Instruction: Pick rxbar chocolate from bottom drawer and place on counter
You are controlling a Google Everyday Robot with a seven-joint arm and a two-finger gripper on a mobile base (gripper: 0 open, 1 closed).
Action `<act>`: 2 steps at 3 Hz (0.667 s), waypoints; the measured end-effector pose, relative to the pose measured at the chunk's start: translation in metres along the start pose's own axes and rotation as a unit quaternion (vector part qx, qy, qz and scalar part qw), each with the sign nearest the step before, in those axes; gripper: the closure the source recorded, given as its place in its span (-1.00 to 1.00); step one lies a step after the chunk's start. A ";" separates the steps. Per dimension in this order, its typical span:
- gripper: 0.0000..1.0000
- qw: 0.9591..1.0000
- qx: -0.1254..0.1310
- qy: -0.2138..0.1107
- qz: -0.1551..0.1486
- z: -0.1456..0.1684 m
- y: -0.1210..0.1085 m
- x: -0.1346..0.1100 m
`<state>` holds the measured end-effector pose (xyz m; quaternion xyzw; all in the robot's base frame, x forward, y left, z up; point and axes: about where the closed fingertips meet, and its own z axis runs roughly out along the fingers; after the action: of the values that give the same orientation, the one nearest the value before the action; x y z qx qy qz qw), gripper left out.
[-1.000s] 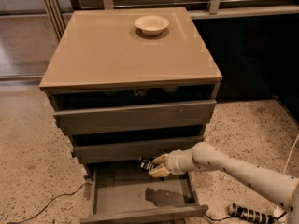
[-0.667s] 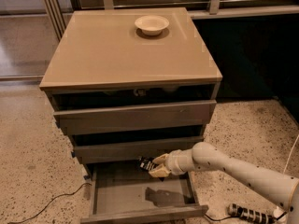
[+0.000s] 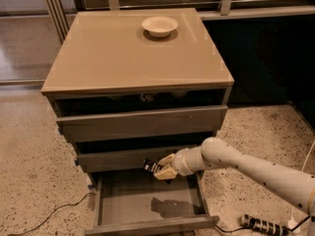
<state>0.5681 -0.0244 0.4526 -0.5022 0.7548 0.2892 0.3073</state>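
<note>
The gripper has risen a little in the last second: it is (image 3: 158,170) still moving just above the back of the open bottom drawer (image 3: 147,225), its fingers clamped on the one rxbar chocolate (image 3: 149,165), held clear of the tray. The cabinet has three drawers, and only the lowest is pulled fully out. One bowl (image 3: 160,25) sits on the counter (image 3: 123,53).

The arm (image 3: 246,163) reaches in low from the right, its end effector (image 3: 160,170) pinching the rxbar chocolate (image 3: 149,165).
</note>
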 end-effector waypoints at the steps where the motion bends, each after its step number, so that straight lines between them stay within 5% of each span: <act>1: 1.00 1.000 -0.007 0.002 0.004 -0.026 0.008 -0.030; 2: 1.00 1.000 -0.007 -0.001 0.007 -0.053 0.015 -0.054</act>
<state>0.5612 -0.0278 0.5289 -0.4990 0.7558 0.2972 0.3025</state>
